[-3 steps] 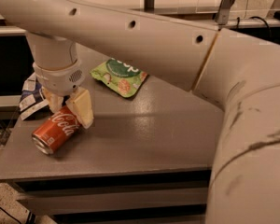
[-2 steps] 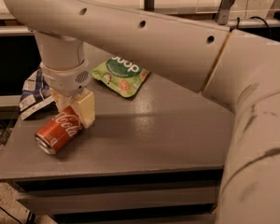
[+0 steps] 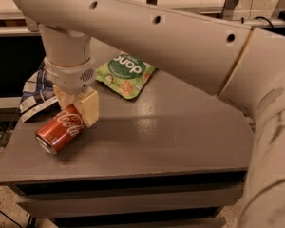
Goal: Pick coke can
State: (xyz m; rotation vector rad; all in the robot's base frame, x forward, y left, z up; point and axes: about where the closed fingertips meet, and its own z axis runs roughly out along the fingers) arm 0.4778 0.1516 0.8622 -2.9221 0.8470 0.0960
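The coke can (image 3: 61,130) lies on its side near the front-left corner of the grey table (image 3: 171,141). Its silver end faces the table's front edge and its other end is tucked up under my gripper (image 3: 76,111). I come down on it from above. My two pale fingers (image 3: 91,109) stand on either side of the can's upper end, pressed to its red wall, so I read my grip as clenched on the can rather than hanging loose above it. I cannot tell whether the can is bearing on the tabletop or is just clear of it. A dark shadow sits close beneath it, and its low end looks to be touching the surface or nearly so. Just behind my wrist, at the table's left edge, a blue-and-white chip bag (image 3: 34,93) is partly hidden by me. A green snack bag (image 3: 126,72) lies farther back toward the middle, apart from the can. My arm (image 3: 156,27) sweeps across the top of the view from the right. I judge the reach and the closing to be done, with the lift as the step in hand. My hold is near one end, so the free end may sag or swing. The next move calls for a straight, slow rise, with the squeeze firm enough that the smooth can cannot slide out, and the chip bag left undisturbed.
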